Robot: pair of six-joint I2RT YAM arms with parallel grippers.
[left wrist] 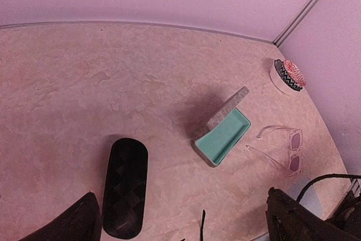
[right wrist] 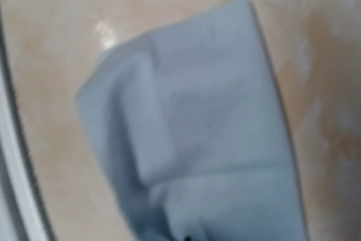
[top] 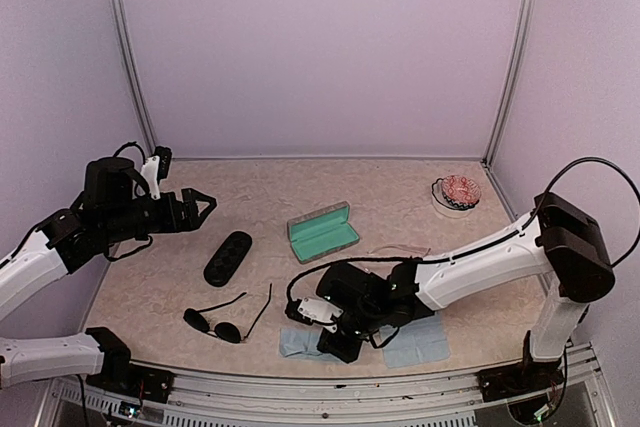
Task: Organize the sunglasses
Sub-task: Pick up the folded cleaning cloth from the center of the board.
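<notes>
The dark wire-framed sunglasses (top: 225,323) lie unfolded near the front left of the table; only one arm tip (left wrist: 202,225) shows in the left wrist view. The clear pinkish sunglasses (top: 400,250) (left wrist: 289,152) lie right of the open grey case. My left gripper (top: 203,209) (left wrist: 189,224) hangs open above the table's left side, with nothing between its fingers (left wrist: 83,221). My right gripper (top: 336,341) is down at the front edge, shut on a crumpled blue cloth (top: 298,344) (right wrist: 192,128). That cloth fills the right wrist view and hides the fingers.
A black oval case (top: 228,258) (left wrist: 125,187) lies shut left of centre. The grey case with teal lining (top: 323,232) (left wrist: 224,134) sits open mid-table. A second blue cloth (top: 420,342) lies front right. A small bowl (top: 457,193) (left wrist: 287,75) stands at the back right.
</notes>
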